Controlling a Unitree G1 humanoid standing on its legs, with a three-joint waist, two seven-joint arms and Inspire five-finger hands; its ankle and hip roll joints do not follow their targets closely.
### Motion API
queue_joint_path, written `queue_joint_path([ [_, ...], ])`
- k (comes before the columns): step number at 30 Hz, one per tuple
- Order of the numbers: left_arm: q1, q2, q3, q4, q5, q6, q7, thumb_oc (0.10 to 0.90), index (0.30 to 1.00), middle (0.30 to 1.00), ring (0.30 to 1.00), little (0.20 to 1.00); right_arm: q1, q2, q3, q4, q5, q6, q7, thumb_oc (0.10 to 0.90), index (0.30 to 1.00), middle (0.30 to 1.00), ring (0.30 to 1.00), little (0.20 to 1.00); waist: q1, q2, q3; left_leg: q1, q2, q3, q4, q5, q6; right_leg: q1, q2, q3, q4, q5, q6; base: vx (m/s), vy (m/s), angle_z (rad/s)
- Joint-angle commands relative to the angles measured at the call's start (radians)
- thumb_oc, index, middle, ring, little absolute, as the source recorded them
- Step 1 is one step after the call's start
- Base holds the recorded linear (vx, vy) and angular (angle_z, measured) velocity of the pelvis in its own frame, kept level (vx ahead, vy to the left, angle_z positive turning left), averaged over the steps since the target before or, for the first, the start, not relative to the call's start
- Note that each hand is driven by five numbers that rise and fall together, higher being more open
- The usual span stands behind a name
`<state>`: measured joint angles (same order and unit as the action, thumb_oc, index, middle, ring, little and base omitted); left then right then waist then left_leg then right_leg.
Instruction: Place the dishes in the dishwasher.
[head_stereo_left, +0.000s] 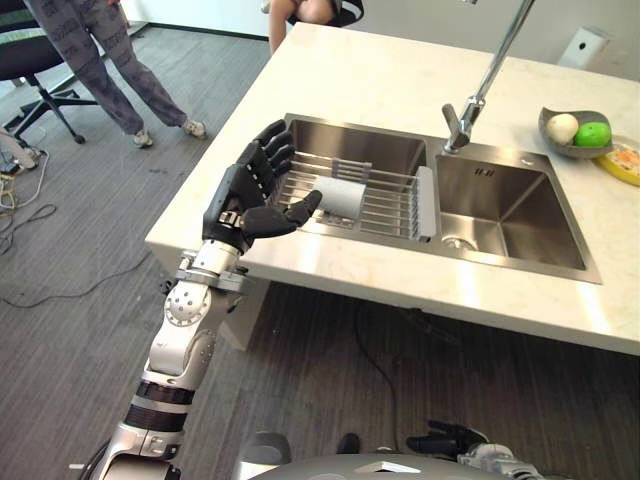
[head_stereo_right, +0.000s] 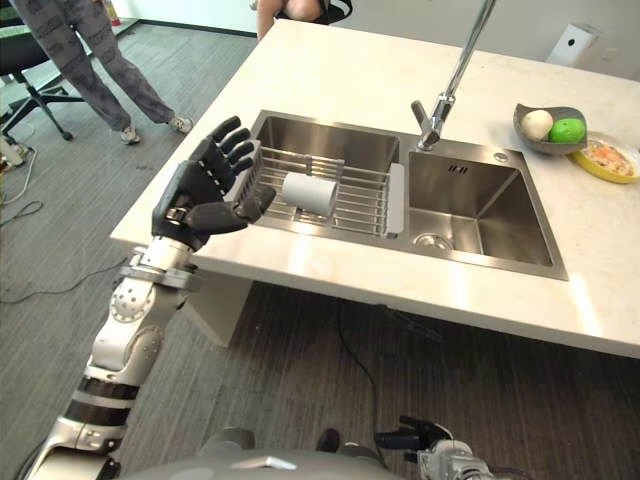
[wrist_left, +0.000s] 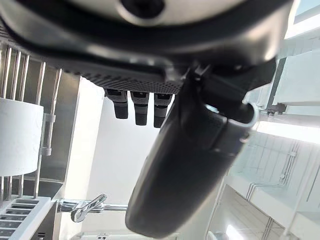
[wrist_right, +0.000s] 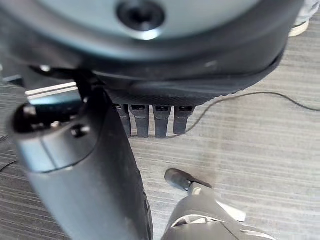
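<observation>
The left hand (head_stereo_left: 252, 190) is raised over the left edge of the counter (head_stereo_left: 400, 90), at the left end of the double sink (head_stereo_left: 500, 215). Its fingers (head_stereo_left: 272, 150) are extended and spread, and the thumb (head_stereo_left: 290, 214) points across toward the left basin. The hand holds nothing. In the left wrist view the fingers are straight, with the rack's wires and the cup visible past them.

A wire drying rack (head_stereo_left: 385, 205) spans the left basin, resting across its rim. A white cup (head_stereo_left: 340, 196) lies on its side on the rack, toward the rack's left end, near the thumb tip; whether the thumb touches the cup cannot be determined. A grey strip closes the rack's right end beside the divider between the two basins.

The faucet (head_stereo_left: 478, 95) rises from the counter at the far rim of the sink, above the divider. Behind the right basin stands a grey bowl (head_stereo_left: 574, 147) holding a pale round fruit (head_stereo_left: 562, 127) and a green one (head_stereo_left: 592, 134). A yellow plate (head_stereo_left: 622, 165) sits just beside the bowl, on the counter.

The right hand (wrist_right: 155, 117) hangs low over the grey floor (wrist_right: 260, 140), its fingers straight and empty.

A person (head_stereo_left: 105, 55) stands on the floor beyond the counter's left side, beside an office chair (head_stereo_left: 30, 60).
</observation>
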<state>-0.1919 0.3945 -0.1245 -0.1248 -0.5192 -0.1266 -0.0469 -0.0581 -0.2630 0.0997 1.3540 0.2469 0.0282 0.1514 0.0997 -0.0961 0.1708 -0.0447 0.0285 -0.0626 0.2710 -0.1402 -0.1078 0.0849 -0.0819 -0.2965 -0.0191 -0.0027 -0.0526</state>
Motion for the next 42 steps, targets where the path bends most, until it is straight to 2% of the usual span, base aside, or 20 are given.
queue_joint_path([
  [1,-0.161,-0.002,0.025,-0.075,-0.012,-0.082,-0.013,0.8,0.9,0.9,0.9,0.9,0.014,-0.057,0.007,0.044,0.068,0.005,-0.007,0.8,0.9,0.9,0.9,0.9,0.002,0.047,0.001,-0.022,0.04,0.037,-0.203,0.162,0.032,0.024,-0.027,0.013,-0.037,0.053,0.156,0.12,0.064,-0.26],
  [6,-0.165,-0.005,-0.014,-0.054,0.0,-0.063,-0.026,0.8,0.9,0.9,0.9,0.9,0.063,-0.024,-0.004,0.068,0.072,0.009,0.006,0.8,0.9,0.9,0.9,0.9,-0.017,0.079,-0.049,0.086,0.04,0.037,-0.326,0.19,0.03,0.063,-0.032,0.034,-0.068,0.053,0.171,0.15,0.124,-0.31],
  [12,-0.191,0.019,-0.064,0.005,0.06,-0.049,-0.036,0.8,0.9,0.9,0.9,0.9,0.071,0.011,0.012,0.063,0.072,0.018,0.016,0.8,0.9,0.9,0.9,0.9,-0.029,0.083,-0.08,0.13,0.03,0.051,-0.358,0.174,0.039,0.076,-0.049,0.049,-0.068,0.056,0.183,0.08,0.096,-0.17],
  [13,-0.211,0.05,-0.084,0.024,0.116,-0.046,-0.039,0.8,0.9,0.9,0.9,0.9,0.07,0.022,0.019,0.057,0.074,0.02,0.02,0.8,0.9,0.9,0.9,0.9,-0.03,0.083,-0.09,0.15,0.027,0.058,-0.358,0.162,0.045,0.083,-0.055,0.057,-0.068,0.058,0.189,0.05,0.052,-0.02],
  [15,-0.22,0.064,-0.1,0.033,0.138,-0.045,-0.047,0.8,0.9,0.9,0.9,0.9,0.07,0.027,0.024,0.054,0.076,0.022,0.022,0.8,0.9,0.9,0.9,0.9,-0.029,0.082,-0.091,0.158,0.026,0.065,-0.358,0.158,0.046,0.087,-0.058,0.061,-0.068,0.058,0.191,0.06,0.064,-0.08],
  [16,-0.245,0.103,-0.132,0.061,0.226,-0.051,-0.045,0.8,0.9,0.9,0.9,0.9,0.07,0.033,0.038,0.041,0.077,0.021,0.026,0.8,0.9,0.9,0.9,0.9,-0.035,0.081,-0.101,0.17,0.023,0.075,-0.358,0.147,0.049,0.091,-0.062,0.067,-0.068,0.058,0.197,0.05,0.055,-0.1],
  [17,-0.245,0.103,-0.132,0.061,0.226,-0.051,-0.045,0.8,0.9,0.9,0.9,0.9,0.07,0.033,0.038,0.041,0.077,0.021,0.026,0.8,0.9,0.9,0.9,0.9,-0.035,0.081,-0.101,0.17,0.023,0.075,-0.358,0.147,0.049,0.091,-0.062,0.067,-0.068,0.058,0.197,0.07,0.055,-0.16],
  [18,-0.289,0.165,-0.171,0.085,0.352,-0.051,-0.049,0.8,0.9,0.9,0.9,0.9,0.065,0.031,0.041,0.029,0.082,0.02,0.032,0.8,0.9,0.9,0.9,0.9,-0.036,0.08,-0.107,0.181,0.022,0.083,-0.358,0.14,0.051,0.094,-0.066,0.073,-0.068,0.059,0.202,0.05,0.031,-0.27],
  [20,-0.326,0.213,-0.215,0.11,0.46,-0.051,-0.058,0.8,0.9,0.9,0.9,0.9,0.061,0.028,0.048,0.02,0.087,0.02,0.034,0.8,0.9,0.9,0.9,0.9,-0.041,0.081,-0.113,0.188,0.019,0.088,-0.358,0.135,0.054,0.097,-0.067,0.078,-0.068,0.059,0.207,0.05,0.034,-0.33],
  [23,-0.428,0.261,-0.311,0.207,0.625,-0.052,-0.036,0.8,0.9,0.9,0.9,0.9,0.061,0.03,0.07,0.002,0.092,0.019,0.036,0.8,0.9,0.9,0.9,0.9,-0.055,0.084,-0.119,0.199,0.019,0.102,-0.358,0.129,0.055,0.094,-0.069,0.085,-0.068,0.061,0.213,0.04,0.023,-0.17],
  [25,-0.469,0.27,-0.351,0.259,0.678,-0.055,-0.023,0.8,0.9,0.9,0.9,0.9,0.067,0.036,0.081,-0.005,0.091,0.019,0.035,0.8,0.9,0.9,0.9,0.9,-0.061,0.085,-0.121,0.202,0.02,0.108,-0.358,0.127,0.056,0.091,-0.07,0.088,-0.068,0.063,0.216,0.0,0.007,-0.11],
  [26,-0.461,0.287,-0.339,0.271,0.707,-0.06,-0.012,0.8,0.9,0.9,0.9,0.9,0.125,0.015,0.071,-0.025,0.095,-0.004,0.059,0.8,0.9,0.9,0.9,0.9,-0.072,0.083,-0.118,0.198,0.018,0.115,-0.358,0.135,0.056,0.081,-0.071,0.094,-0.068,0.072,0.217,0.0,-0.006,-0.12],
  [30,-0.485,0.298,-0.35,0.341,0.763,-0.044,0.017,0.8,0.9,0.9,0.9,0.9,0.135,-0.01,0.04,0.0,0.082,0.016,0.049,0.8,0.9,0.9,0.9,0.9,-0.095,0.081,-0.115,0.205,0.021,0.135,-0.358,0.121,0.058,0.072,-0.068,0.111,-0.068,0.072,0.222,0.0,-0.001,-0.19],
  [42,-0.54,0.329,-0.369,0.495,0.937,0.003,0.094,0.8,0.9,0.9,0.9,0.9,0.148,-0.007,0.021,0.004,0.091,0.017,0.037,0.8,0.9,0.9,0.9,0.9,-0.114,0.077,-0.1,0.195,0.017,0.164,-0.358,0.114,0.064,0.044,-0.071,0.133,-0.068,0.084,0.231,0.0,0.011,-0.11],
])
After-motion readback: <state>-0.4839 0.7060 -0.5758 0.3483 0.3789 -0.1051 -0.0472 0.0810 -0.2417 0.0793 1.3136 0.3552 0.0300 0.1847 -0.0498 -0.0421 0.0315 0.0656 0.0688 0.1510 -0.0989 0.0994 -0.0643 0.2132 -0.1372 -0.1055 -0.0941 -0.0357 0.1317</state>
